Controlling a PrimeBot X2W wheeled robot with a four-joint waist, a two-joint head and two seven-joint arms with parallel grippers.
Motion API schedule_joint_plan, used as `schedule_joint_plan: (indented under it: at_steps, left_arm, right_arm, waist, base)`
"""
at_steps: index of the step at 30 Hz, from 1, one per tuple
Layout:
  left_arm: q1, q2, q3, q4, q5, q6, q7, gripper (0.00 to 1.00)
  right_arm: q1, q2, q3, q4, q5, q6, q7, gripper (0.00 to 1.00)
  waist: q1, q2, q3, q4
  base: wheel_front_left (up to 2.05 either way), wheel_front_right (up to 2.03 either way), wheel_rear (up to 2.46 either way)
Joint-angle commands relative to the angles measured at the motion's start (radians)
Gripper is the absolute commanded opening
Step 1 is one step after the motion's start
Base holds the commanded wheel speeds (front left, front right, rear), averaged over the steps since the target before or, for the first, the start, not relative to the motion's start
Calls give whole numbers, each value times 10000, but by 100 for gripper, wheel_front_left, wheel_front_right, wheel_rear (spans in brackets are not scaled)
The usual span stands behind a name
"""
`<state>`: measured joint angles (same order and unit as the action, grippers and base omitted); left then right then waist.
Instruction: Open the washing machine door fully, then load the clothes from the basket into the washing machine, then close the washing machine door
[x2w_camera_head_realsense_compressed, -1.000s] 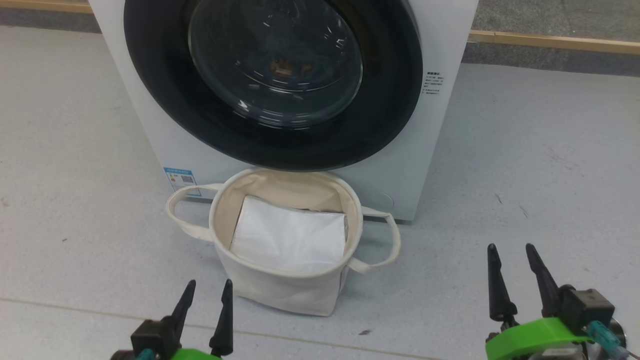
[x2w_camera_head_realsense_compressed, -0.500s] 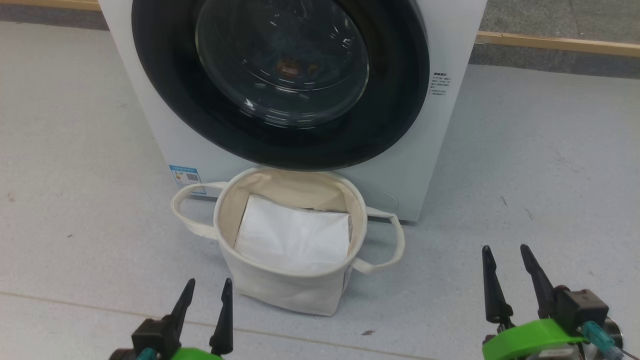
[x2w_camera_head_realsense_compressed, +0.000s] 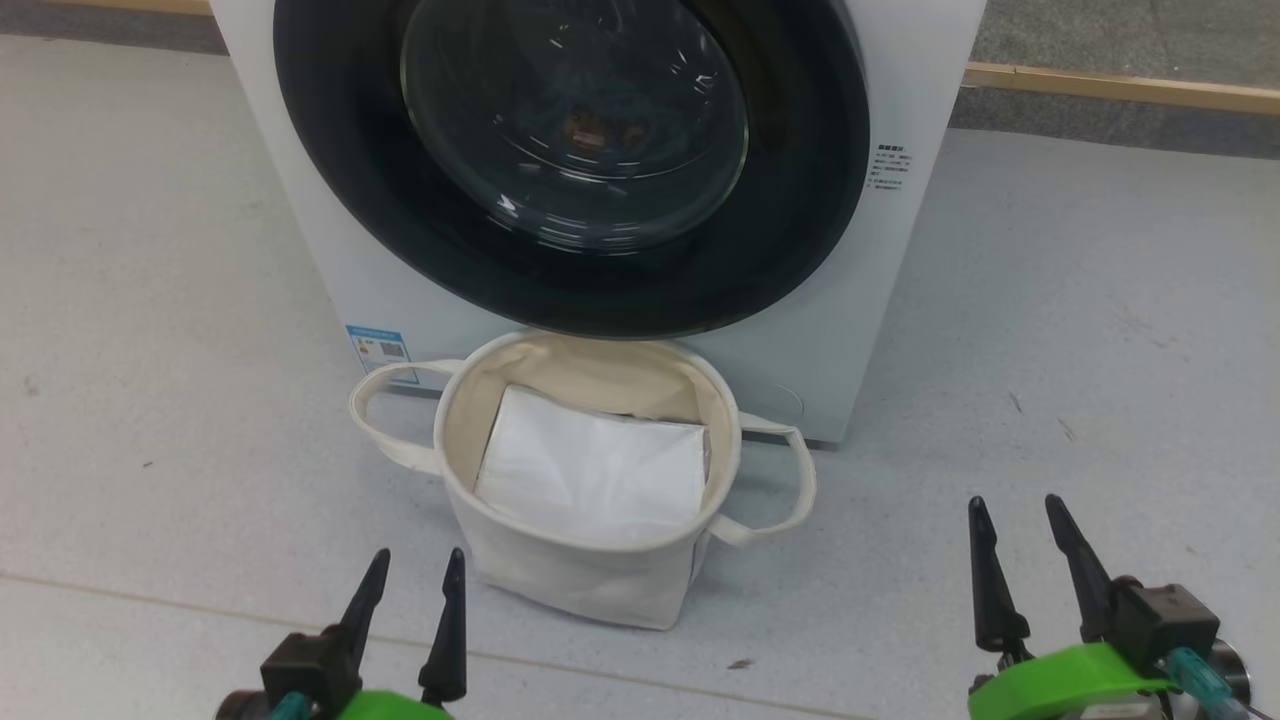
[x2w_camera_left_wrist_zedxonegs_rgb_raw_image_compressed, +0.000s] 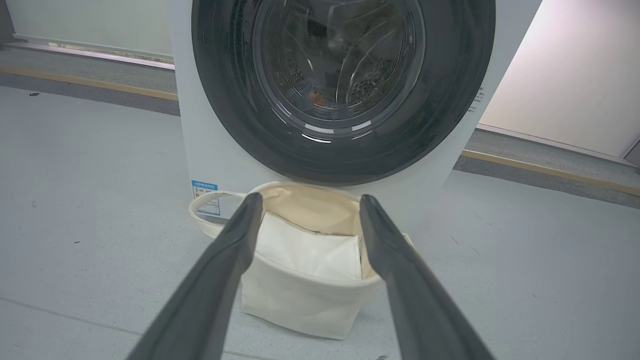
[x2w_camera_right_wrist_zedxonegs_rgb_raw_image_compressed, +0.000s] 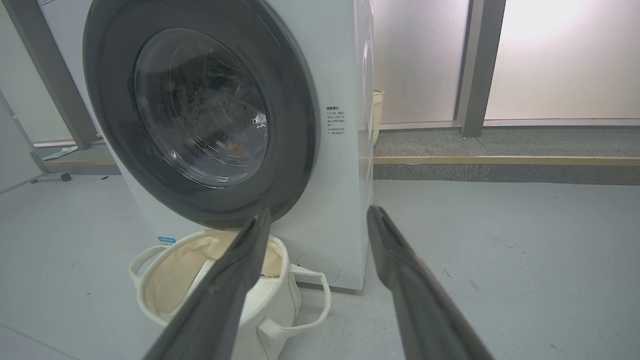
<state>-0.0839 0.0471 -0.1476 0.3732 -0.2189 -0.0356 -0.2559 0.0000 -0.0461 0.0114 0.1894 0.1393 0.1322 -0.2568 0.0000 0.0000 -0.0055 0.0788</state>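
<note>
Your door (x2w_camera_head_realsense_compressed: 575, 130) is shut, top centre, glass facing you. Below it the basket (x2w_camera_head_realsense_compressed: 580, 585) stands upright, mouth up, handles left-right. Lower corners: left gripper (x2w_camera_head_realsense_compressed: 418, 562) and right gripper (x2w_camera_head_realsense_compressed: 1010, 508) released, empty.

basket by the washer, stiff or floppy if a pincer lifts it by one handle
Probably soft: the basket is creased fabric, so its wall may buckle. Its looped handle looks limp. Likely light, holding a flat white sheet.
</note>
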Motion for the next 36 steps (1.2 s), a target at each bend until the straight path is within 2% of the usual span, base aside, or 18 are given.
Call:
schedule_joint_plan:
  at_steps: [1, 22, 23, 27, 33, 36]
  left_arm:
    - [-311, 35, 309, -325, 59, 26, -59, 100]
    - [-359, 33, 486, -319, 44, -102, -59, 100]
    - [-2, -2, 128, 19, 35, -94, 2, 0]
    - [212, -4, 66, 582, -22, -92, 32, 0]
    - [179, -2, 211, 507, -690, -134, 231, 0]
    - [183, -1, 264, 454, -1027, -154, 311, 0]
  right_arm:
    - [-199, -41, 179, -347, -29, -15, -49, 100]
    - [-264, -41, 109, -296, -120, -15, -49, 100]
    - [27, 0, -77, 14, -66, 0, 0, 0]
    - [188, 17, -27, 614, 0, 0, 15, 0]
    - [142, 7, -75, 594, 723, -1, 187, 0]
    - [116, 2, -99, 597, 1082, -1, 272, 0]
  waist:
    - [0, 0, 0, 17]
    - [0, 0, 100, 153]
    - [0, 0, 100, 152]
    - [0, 0, 103, 150]
    - [23, 0, 79, 104]
    - [8, 0, 85, 81]
  base:
    - [0, 0, 0]
    - [0, 0, 0]
    - [0, 0, 0]
    - [0, 0, 0]
    - [0, 0, 0]
    - [0, 0, 0]
